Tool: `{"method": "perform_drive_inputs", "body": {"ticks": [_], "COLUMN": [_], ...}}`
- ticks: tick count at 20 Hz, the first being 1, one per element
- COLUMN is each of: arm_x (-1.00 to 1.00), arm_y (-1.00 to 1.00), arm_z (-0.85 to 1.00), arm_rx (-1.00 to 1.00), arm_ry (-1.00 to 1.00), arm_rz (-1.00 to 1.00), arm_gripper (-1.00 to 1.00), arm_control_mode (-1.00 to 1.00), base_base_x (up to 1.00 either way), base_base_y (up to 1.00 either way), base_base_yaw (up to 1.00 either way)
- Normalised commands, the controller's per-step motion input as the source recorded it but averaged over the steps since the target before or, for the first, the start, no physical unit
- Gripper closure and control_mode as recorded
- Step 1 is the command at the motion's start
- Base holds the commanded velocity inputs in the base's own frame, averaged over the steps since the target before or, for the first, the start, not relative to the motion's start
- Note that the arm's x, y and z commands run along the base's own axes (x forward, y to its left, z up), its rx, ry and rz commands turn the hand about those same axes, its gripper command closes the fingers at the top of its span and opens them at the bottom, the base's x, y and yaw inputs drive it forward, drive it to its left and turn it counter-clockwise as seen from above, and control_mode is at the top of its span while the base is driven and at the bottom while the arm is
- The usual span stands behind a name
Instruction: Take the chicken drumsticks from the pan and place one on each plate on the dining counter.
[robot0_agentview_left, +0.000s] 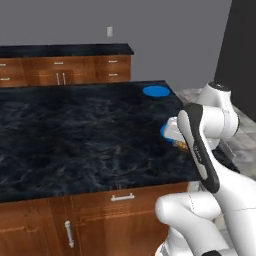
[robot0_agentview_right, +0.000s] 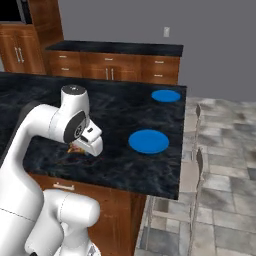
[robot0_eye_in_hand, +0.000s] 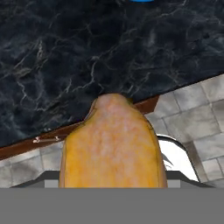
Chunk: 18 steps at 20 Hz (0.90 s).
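My gripper (robot0_agentview_right: 84, 146) is shut on a golden-tan chicken drumstick (robot0_eye_in_hand: 113, 146), which looms large at the bottom of the hand view and hides the fingertips. The hand hovers just above the near edge of the dining counter (robot0_agentview_right: 115, 112), left of the nearer blue plate (robot0_agentview_right: 148, 141). A second blue plate (robot0_agentview_right: 166, 95) lies at the counter's far right corner. In the left base view the hand (robot0_agentview_left: 175, 131) covers most of the near plate (robot0_agentview_left: 163, 131), and the far plate (robot0_agentview_left: 156, 91) is in plain sight. The pan is out of view.
A wall counter with drawers (robot0_agentview_left: 65, 67) runs along the back. Two chairs (robot0_agentview_right: 192, 167) stand at the island's right side over a tiled floor (robot0_agentview_right: 225, 165). Tall wooden cabinets (robot0_agentview_right: 30, 35) rise at the far left.
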Motion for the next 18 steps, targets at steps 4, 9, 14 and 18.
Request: {"method": "perform_drive_inputs", "body": {"ticks": [4,9,14,18], "arm_x": [0.00,0.03,0.47,0.99], "arm_y": [0.00,-0.20,-0.72,-0.10], "arm_z": [0.00,0.00,0.00,-0.04], "arm_rx": [0.00,0.04,0.09,0.00], "arm_ry": [0.00,-0.06,-0.09,0.00], "arm_rz": [0.00,0.02,0.01,0.00], "arm_gripper": [1.00,1.00,1.00,1.00], "arm_control_mode": [1.00,-1.00,-1.00,-1.00], "base_base_x": [0.58,0.13,0.00,0.00], "base_base_y": [-1.00,-0.80,0.00,0.00], "base_base_yaw": [0.37,0.23,0.00,0.00]}}
